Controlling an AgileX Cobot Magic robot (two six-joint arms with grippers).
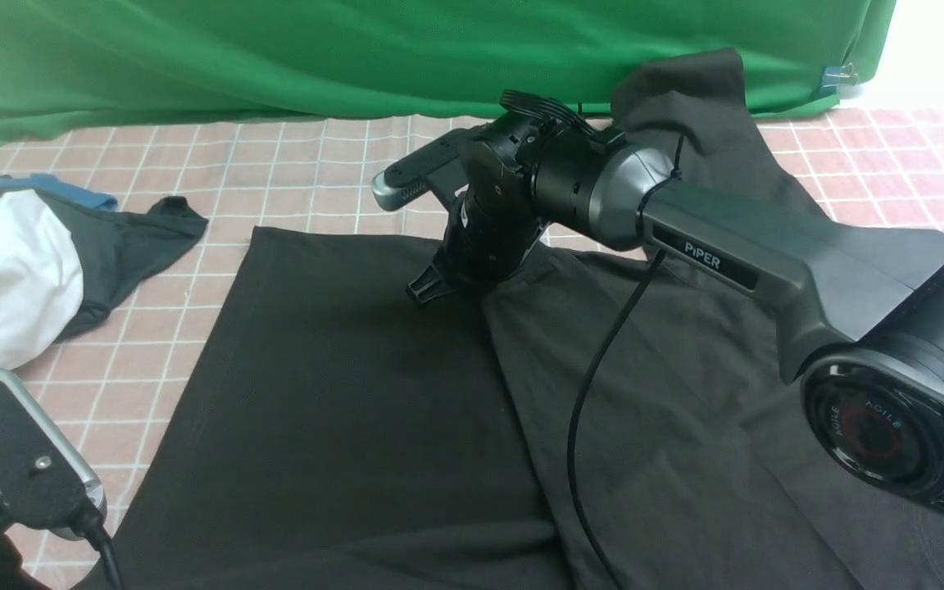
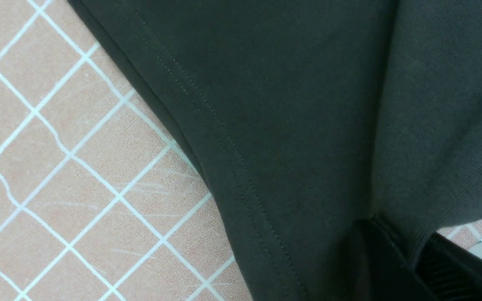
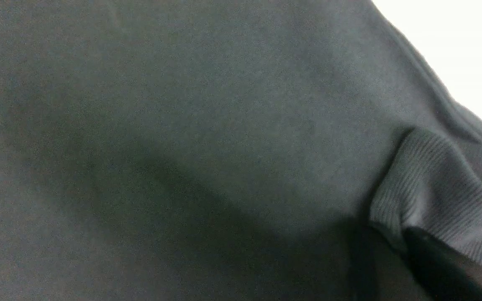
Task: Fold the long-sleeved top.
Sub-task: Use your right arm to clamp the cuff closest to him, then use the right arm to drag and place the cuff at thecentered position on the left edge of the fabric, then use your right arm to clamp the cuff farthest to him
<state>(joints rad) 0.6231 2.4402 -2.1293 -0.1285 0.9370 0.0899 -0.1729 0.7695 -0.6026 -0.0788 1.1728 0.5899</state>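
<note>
The long-sleeved top (image 1: 341, 393), plain black, lies spread over the middle and right of the checked table, one part folded over along a diagonal edge. My right gripper (image 1: 431, 288) points down onto it near its far middle. In the right wrist view the right gripper (image 3: 396, 246) is shut on a ribbed cuff (image 3: 442, 179) of the top (image 3: 182, 125). My left gripper (image 2: 408, 259) is shut on a ribbed edge of the top (image 2: 308, 104); the front view shows only the left wrist (image 1: 13, 459), at the near left.
A white garment (image 1: 5, 287) and a dark grey garment with blue parts (image 1: 128, 238) lie at the far left. A green backdrop (image 1: 357, 49) closes the back. A part of the top rises against it (image 1: 685, 90). The right arm's cable (image 1: 595, 377) hangs over the top.
</note>
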